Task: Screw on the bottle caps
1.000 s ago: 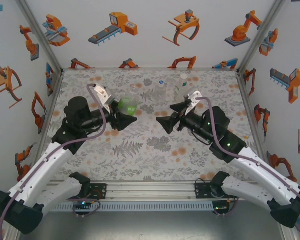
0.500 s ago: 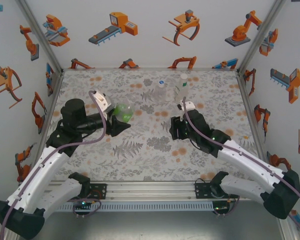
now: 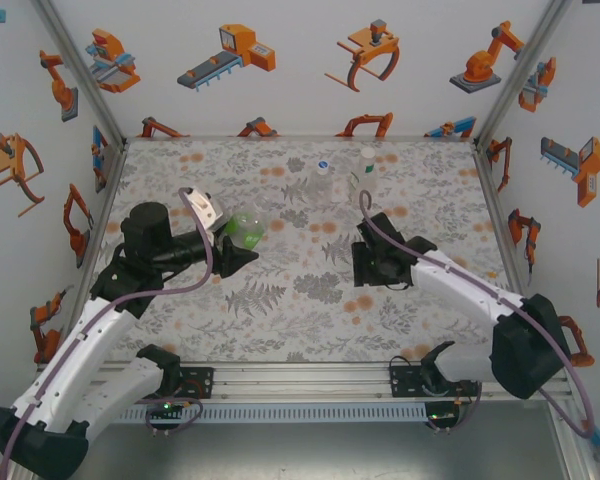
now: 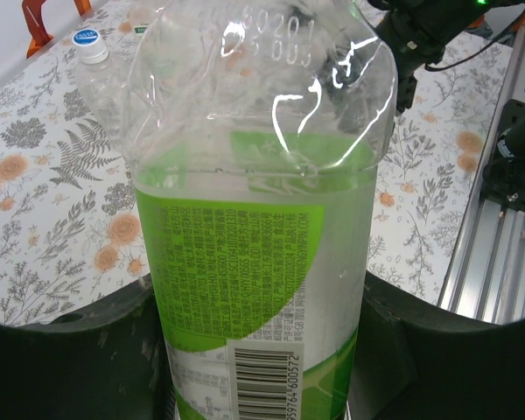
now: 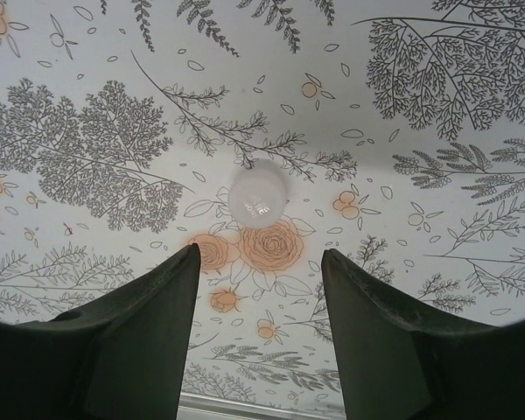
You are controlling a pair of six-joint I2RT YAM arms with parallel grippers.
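The left gripper [image 4: 258, 302] is clamped on the green-labelled bottle [image 4: 254, 175], with a dark finger pressed against each side of its lower body. The bottle is clear, thin plastic, glossy and dented near the shoulder. A bright green label with fine print and a barcode wraps around it.

The right gripper [image 5: 260, 254] points down at the table [image 5: 437, 175] to the right of that bottle, with its jaws apart and nothing between them. A white cap [image 5: 256, 193] lies flat on the cloth just beyond the fingertips, in line with the gap but untouched. It is small, round, smooth and slightly shiny, and sits beside a printed orange rose. The table covering is pale and matte, printed with grey ferns and orange blossoms.

Behind the green-labelled bottle and to its right, a clear bottle [image 3: 323, 180] and a second clear bottle [image 3: 365, 172] stand upright near each other, each with a pale cap on top.
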